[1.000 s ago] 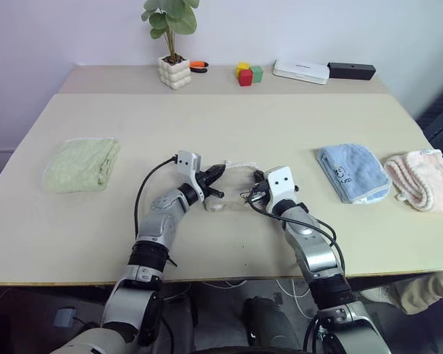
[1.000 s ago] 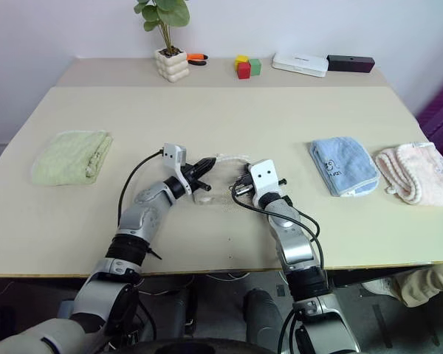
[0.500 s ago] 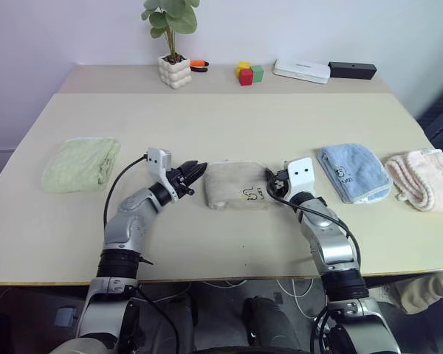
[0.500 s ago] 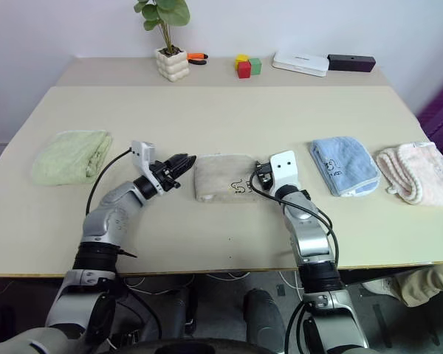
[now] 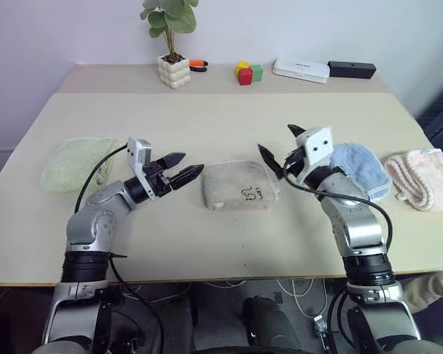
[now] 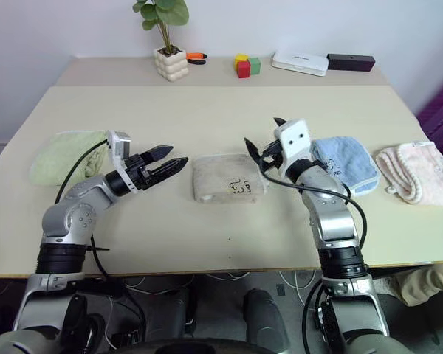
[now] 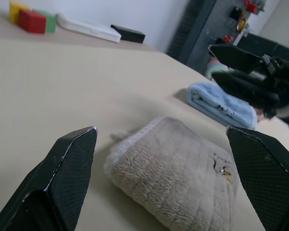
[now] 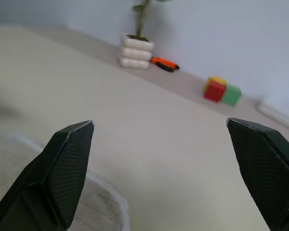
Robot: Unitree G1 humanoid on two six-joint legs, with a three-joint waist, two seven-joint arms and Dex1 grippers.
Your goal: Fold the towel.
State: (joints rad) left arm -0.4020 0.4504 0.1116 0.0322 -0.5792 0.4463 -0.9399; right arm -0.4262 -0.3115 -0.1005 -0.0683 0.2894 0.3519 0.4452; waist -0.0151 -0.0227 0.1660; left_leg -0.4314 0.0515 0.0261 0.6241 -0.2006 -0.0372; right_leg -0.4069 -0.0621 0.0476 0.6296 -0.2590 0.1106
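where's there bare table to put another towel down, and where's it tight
Free: the wide stretch of table between the beige towel and the plant pot, and the front strip below that towel. Tight: the right side, where the right gripper hangs over the blue towel beside the pink one. The left gripper partly fills the gap toward the green towel.

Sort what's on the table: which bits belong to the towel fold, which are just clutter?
Job:
- beige towel, folded, lying free
- left gripper, open
- right gripper, open

Clutter:
- green towel
- blue towel
- pink towel
- plant
- blocks
- white box
- black box
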